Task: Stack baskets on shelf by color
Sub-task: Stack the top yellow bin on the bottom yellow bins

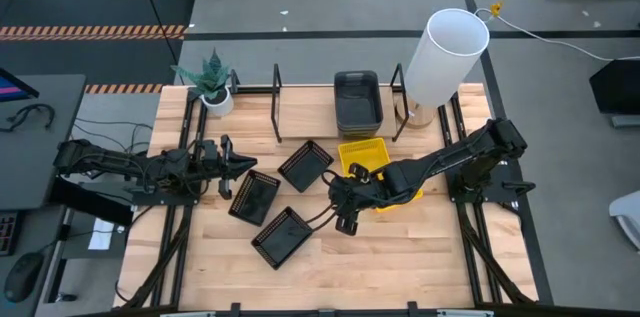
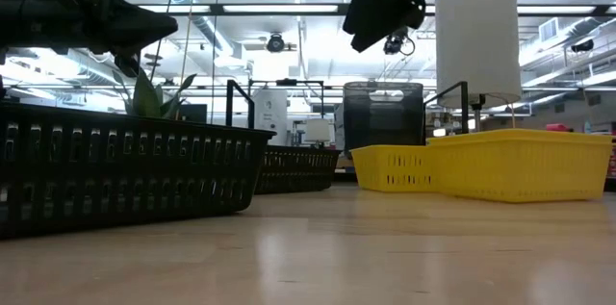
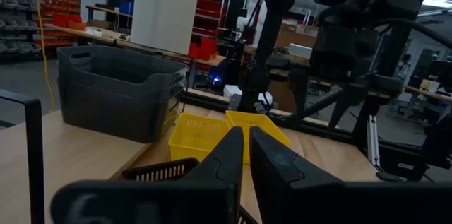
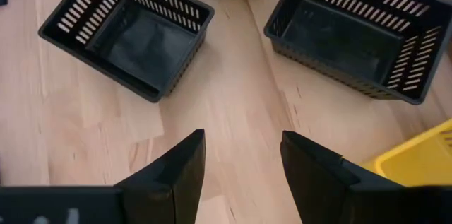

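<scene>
Three black slatted baskets [image 1: 305, 165] [image 1: 255, 197] [image 1: 283, 235] lie bottom-down on the table's middle. One yellow basket [image 1: 363, 154] stands behind my right arm, and another [image 1: 405, 195] is partly hidden under it. A stack of dark grey baskets [image 1: 357, 97] stands on the shelf [image 1: 310, 107] at the far edge, between its black uprights. My right gripper [image 4: 244, 146] hangs open above bare wood between the black baskets [image 4: 127, 30] [image 4: 360, 30], pointing steeply down and holding nothing. My left gripper [image 3: 245, 155] is shut and level at the table's left side [image 1: 240, 164], empty.
A tall white cylinder [image 1: 445, 57] stands at the far right by the shelf, and a small potted plant [image 1: 212, 82] at the far left. Bare wood lies along the near edge [image 1: 380, 267]. Black arm frames run down both sides of the table.
</scene>
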Controlling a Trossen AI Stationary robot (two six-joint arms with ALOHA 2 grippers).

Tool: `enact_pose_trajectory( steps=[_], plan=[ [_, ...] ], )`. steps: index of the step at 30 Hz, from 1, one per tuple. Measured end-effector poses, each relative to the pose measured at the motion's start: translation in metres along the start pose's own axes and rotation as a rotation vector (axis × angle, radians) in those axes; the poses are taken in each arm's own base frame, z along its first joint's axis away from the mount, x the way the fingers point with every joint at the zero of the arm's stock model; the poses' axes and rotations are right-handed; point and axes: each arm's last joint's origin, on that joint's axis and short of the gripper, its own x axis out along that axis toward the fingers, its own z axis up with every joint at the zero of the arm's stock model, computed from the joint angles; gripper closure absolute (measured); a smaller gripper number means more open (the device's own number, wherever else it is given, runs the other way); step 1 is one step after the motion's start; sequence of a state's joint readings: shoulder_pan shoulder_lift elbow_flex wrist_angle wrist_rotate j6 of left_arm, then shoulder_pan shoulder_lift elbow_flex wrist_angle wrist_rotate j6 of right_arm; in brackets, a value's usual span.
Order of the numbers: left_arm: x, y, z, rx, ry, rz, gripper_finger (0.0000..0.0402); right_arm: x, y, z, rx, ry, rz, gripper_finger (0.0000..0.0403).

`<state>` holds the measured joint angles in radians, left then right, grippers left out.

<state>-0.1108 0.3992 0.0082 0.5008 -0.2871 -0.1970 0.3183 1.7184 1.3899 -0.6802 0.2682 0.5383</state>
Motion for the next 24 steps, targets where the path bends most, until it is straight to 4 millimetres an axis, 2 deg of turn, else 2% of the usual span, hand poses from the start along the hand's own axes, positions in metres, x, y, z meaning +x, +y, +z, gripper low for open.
enact_pose_trajectory(
  steps=[4,13,17,24],
  plan=[
    [0.0,0.0,0.0,-0.001,-0.003,-0.001,0.0369,-0.005,-0.001,0.002,0.004,-0.009,0.004,0.0213],
    [0.0,0.0,0.0,0.0,0.0,0.0,0.0361,-0.022,0.004,0.027,-0.05,-0.147,-0.016,0.0213],
    [0.0,0.0,0.0,0.0,-0.001,0.0,0.0367,-0.02,0.003,0.028,-0.104,-0.167,-0.069,0.0213],
    [0.0,0.0,0.0,-0.001,-0.002,0.0,0.037,-0.002,0.003,0.026,-0.154,-0.132,-0.093,0.0213]
  ],
)
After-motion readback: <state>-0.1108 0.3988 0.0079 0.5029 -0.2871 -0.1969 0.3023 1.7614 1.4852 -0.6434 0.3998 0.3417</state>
